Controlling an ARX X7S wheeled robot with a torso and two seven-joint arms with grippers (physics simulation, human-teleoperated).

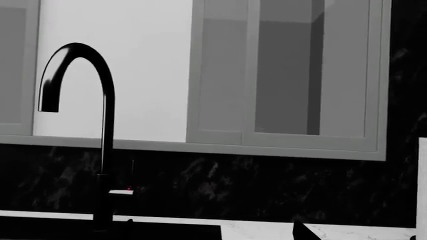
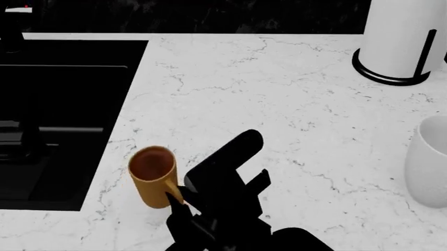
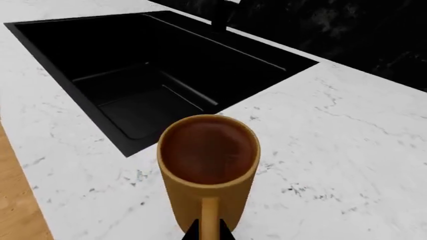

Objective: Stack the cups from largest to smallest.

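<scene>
Head view, from left to right: a black sink [image 2: 63,115] is sunk into the white marbled surface [image 2: 279,104], well to the left of the right pincer [image 2: 176,201]; just past the sink's edge stands the mustard-yellow mug [image 2: 152,175], upright, brown inside, directly to the left of that pincer, whose dark tips lie against the handle side of the mug; the black arm runs back from there toward the lower edge of the view; far off to the pincer's right and beyond it stands a white paper-towel roll [image 2: 401,36] on a black-ringed stand, and nearer on that same side, well apart from the mug, the white cup [image 2: 427,162] sits upright at the view's edge. Right wrist view: the mug's loop handle [image 3: 209,217] points straight at the camera, and the two dark fingertips [image 3: 193,232] sit either side of it, narrow and closed around the handle; the sink lies beyond the mug. Left wrist view: a curved black faucet [image 1: 100,125] rises before a grey cabinet, and only a dark sliver of the left pincer [image 1: 303,232] shows, so I cannot tell how it is set.
</scene>
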